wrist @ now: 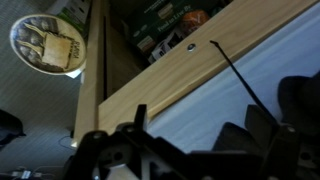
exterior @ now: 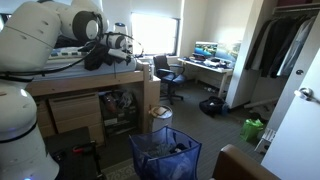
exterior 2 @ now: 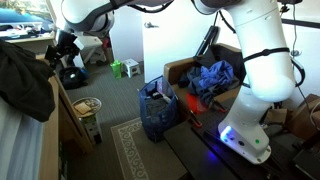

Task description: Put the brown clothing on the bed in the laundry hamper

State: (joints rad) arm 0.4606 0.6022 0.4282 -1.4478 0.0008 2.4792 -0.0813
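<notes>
The clothing point(exterior 2: 25, 75) is a dark heap on the raised bed, at the left in an exterior view. A dark patch at the right edge of the wrist view point(wrist: 300, 98) may be part of it. The blue mesh laundry hamper point(exterior: 165, 155) stands on the floor beside the bed and holds some clothes; it shows in both exterior views point(exterior 2: 155, 112). My gripper point(exterior: 120, 45) hovers over the bed's edge, just beyond the heap point(exterior 2: 65, 48). In the wrist view its fingers point(wrist: 198, 125) are apart over the pale sheet with nothing between them.
The wooden bed rail point(wrist: 200, 60) runs under the gripper. A round waste bin point(exterior 2: 88, 105) stands below the bed. A desk with monitors point(exterior: 210, 55) and a chair point(exterior: 168, 70) are at the back. A brown couch with blue cloth point(exterior 2: 205, 78) on it sits by the robot base.
</notes>
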